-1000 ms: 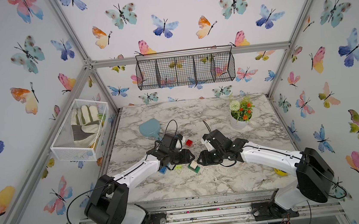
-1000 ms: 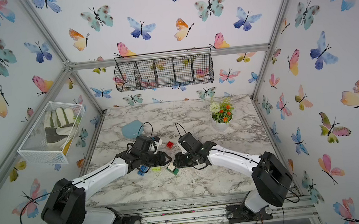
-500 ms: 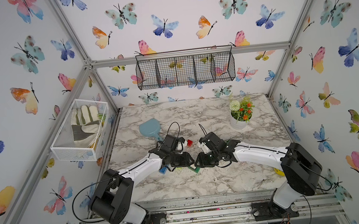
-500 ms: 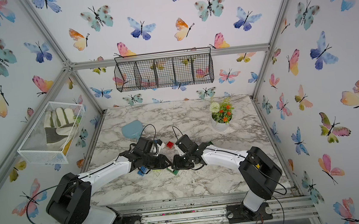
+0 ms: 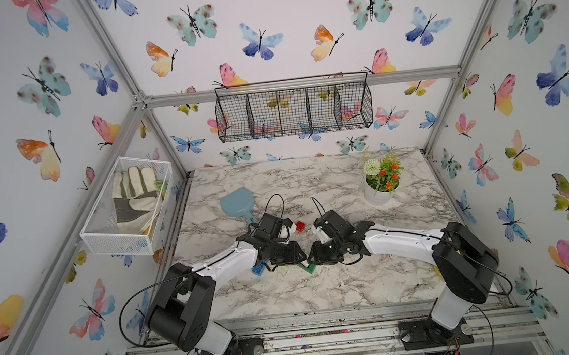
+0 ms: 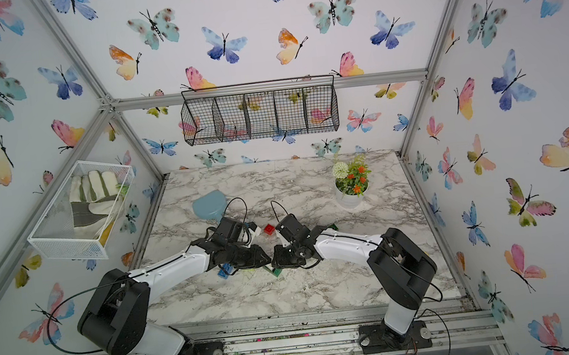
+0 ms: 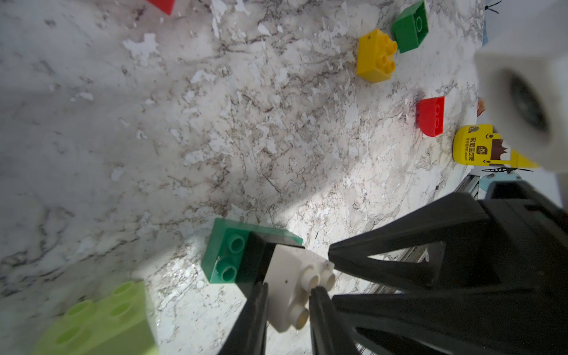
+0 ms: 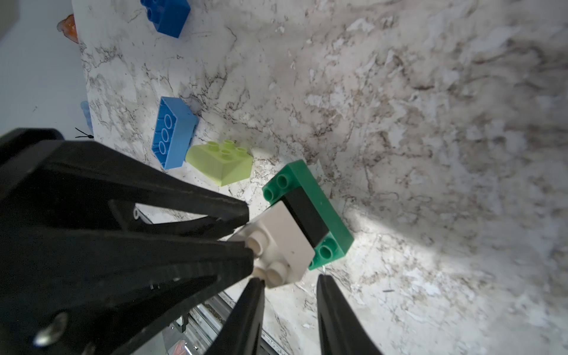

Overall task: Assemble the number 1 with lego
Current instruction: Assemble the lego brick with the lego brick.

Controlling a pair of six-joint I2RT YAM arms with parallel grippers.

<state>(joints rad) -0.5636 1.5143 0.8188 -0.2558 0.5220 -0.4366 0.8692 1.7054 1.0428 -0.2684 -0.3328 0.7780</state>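
The left tool (image 7: 289,289) clamps a white square plastic brick (image 7: 289,264) atop a black brick (image 7: 255,252) and green oblong brick (image 7: 227,246), toward the worktop's (image 5: 322,288) front edge. The right tool (image 8: 290,279) is closing in beside it.

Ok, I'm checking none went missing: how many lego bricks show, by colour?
green bricks: 2
blue bricks: 2
red bricks: 2
yellow brick: 1
lime brick: 1
black brick: 1
white brick: 1
Total: 10 in view
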